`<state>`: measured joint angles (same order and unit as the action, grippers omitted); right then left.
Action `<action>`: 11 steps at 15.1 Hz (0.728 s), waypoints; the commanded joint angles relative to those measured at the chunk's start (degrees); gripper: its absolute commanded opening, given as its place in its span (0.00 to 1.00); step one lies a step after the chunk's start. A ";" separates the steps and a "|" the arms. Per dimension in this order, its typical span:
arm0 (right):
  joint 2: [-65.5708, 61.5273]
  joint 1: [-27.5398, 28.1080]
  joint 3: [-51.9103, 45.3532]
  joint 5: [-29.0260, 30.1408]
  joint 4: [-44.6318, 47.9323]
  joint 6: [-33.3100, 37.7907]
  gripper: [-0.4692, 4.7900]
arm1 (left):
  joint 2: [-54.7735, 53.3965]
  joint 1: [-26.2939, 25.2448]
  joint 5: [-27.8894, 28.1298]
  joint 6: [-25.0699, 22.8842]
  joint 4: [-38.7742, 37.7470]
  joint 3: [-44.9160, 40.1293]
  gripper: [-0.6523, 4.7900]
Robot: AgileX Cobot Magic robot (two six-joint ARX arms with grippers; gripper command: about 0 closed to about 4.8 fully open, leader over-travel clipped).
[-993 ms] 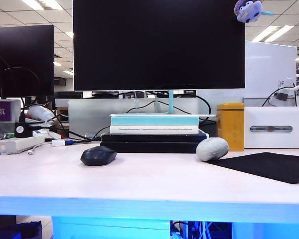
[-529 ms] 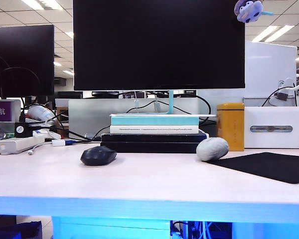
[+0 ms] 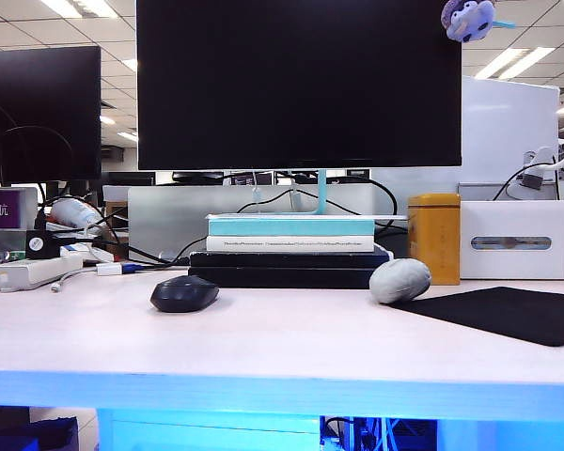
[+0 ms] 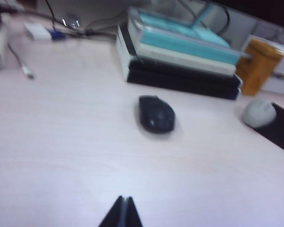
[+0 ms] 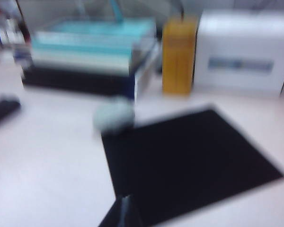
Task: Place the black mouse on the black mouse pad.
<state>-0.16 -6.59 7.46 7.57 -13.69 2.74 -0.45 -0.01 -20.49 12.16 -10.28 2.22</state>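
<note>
At the near edge of the left wrist view, I saw the left gripper (image 4: 123, 213) with its jaws pressed together and nothing between them, held above bare desk (image 4: 75, 156). Well beyond its tips, the black mouse (image 4: 156, 113) lay flat on the desk, just in front of a stack of books (image 4: 180, 56) and apart from it. The black mouse pad (image 4: 280, 132) showed only as a corner at the far side of that view, with a grey lump (image 4: 259, 112) at its edge.

In the right wrist view, I saw the right gripper (image 5: 124, 215) likewise closed and empty, poised over the near corner of the black mouse pad. The view was blurred. The grey lump touched the pad's far corner; the mouse lay well apart from the pad.

Neither gripper appeared in the exterior view. A purple nameplate (image 3: 2, 209) at the left carried the characters "陈 航". Print on a book spine was too small to read. A yellow tin (image 3: 434, 237) and a white box (image 3: 519, 241) stood behind the pad; I could read no label on either.
</note>
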 commanded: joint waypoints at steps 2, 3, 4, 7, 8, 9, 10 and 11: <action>-0.33 -0.04 0.79 0.09 2.75 2.36 0.08 | -5.20 -0.02 -0.33 -0.76 1.64 5.03 0.11; -1.40 -0.07 1.14 0.87 4.66 3.34 0.08 | -9.46 -0.02 -1.68 -0.74 4.68 6.27 0.11; -3.02 -0.07 2.23 1.53 5.14 3.32 0.08 | -13.42 0.07 -2.56 -0.79 7.06 7.69 0.11; -15.41 -0.11 8.74 6.05 6.71 2.99 0.08 | -30.32 3.98 -4.46 -1.22 14.64 13.38 0.11; -22.40 -0.15 12.11 9.33 6.56 1.88 0.08 | -37.88 7.45 -4.44 -1.25 18.03 15.87 0.11; -24.96 -0.20 13.33 11.08 6.27 1.44 0.08 | -40.57 8.48 -4.48 -1.25 19.43 16.83 0.11; -29.70 -0.63 15.58 14.05 5.86 1.16 0.08 | -45.33 10.16 -5.27 -1.27 21.05 18.75 0.11; -31.91 -1.16 16.70 15.43 5.53 0.87 0.08 | -47.74 10.99 -5.27 -1.36 21.44 19.89 0.11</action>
<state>-29.65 -6.96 22.59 19.92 -8.51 4.40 -46.33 10.26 -25.15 11.20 9.15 20.88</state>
